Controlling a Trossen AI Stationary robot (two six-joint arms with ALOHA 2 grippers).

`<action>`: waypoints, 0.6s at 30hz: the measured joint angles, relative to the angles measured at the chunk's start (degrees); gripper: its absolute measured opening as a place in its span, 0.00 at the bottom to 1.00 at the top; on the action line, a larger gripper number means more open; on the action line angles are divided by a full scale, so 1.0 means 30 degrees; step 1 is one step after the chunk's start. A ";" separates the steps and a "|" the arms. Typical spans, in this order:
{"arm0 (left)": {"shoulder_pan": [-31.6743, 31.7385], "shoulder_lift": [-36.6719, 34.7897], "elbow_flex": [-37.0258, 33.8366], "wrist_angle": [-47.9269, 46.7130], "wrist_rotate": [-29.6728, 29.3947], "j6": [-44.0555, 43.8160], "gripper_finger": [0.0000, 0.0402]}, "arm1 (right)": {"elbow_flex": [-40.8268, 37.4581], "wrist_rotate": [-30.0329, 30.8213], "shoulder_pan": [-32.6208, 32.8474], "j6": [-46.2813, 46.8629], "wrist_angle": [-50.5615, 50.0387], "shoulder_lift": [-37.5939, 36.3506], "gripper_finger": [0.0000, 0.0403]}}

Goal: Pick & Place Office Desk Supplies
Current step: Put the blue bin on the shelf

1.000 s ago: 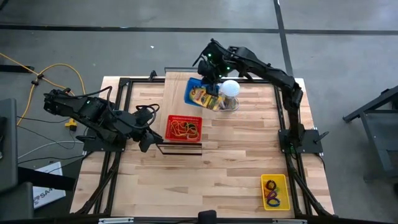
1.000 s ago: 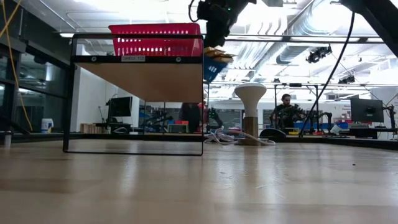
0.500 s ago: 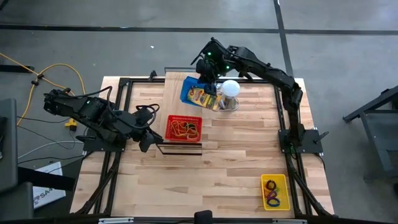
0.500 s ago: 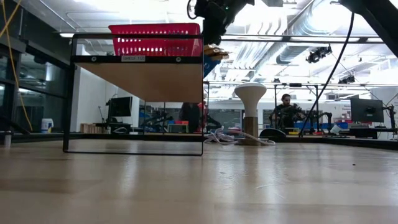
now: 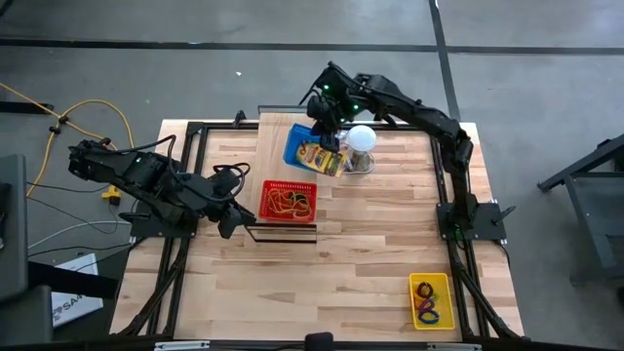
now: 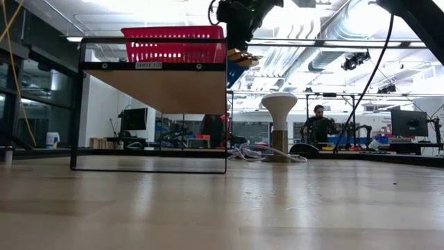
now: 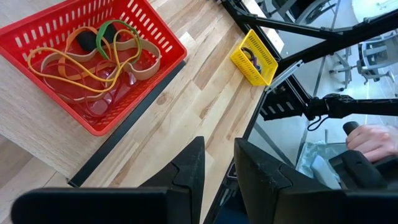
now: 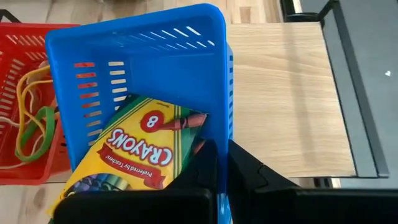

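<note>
Right gripper point(image 5: 323, 128): I have its fingers pinched together on the rim of the blue basket point(image 8: 143, 68), held aloft at about 12 o'clock on the table point(image 5: 370, 244), just beside the white ball-like object point(image 5: 362, 138).
Change over the last second: the blue basket has slid a little toward 9 o'clock; in the low view its corner now sits nearer the shelf's edge.
Crayon packs point(image 8: 140, 152): yellow-orange boxes lying in the tilted blue basket, leaning toward its lower end, partly over the lip.
Red basket point(image 5: 288, 200): near the table's centre, on the wooden shelf point(image 6: 156, 87) of a black frame; holds tan, green and black rubber bands point(image 7: 93, 53).
Yellow tray point(image 5: 431, 300): at about 5 o'clock, well apart from both arms; coloured loop clips point(image 5: 427, 302) lie in it.
Left gripper point(image 7: 217, 168): fingers apart, nothing between them; I keep it waiting at 9 o'clock, just beside the red basket.
Meaning for the task: I judge the blue basket is mid-carry toward the shelf; not yet set down.
Risk: tilt could spill the crayon packs.
</note>
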 joint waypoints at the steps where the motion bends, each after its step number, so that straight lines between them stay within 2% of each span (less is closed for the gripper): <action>1: -0.0007 0.0000 0.0000 0.0007 0.0000 0.0000 0.21 | 0.0000 0.0005 0.0094 0.0005 0.0012 0.0080 0.01; 18: -0.0007 0.0000 0.0000 0.0004 0.0000 0.0000 0.21 | 0.0000 -0.1012 0.0365 -0.0400 0.1272 0.1165 0.01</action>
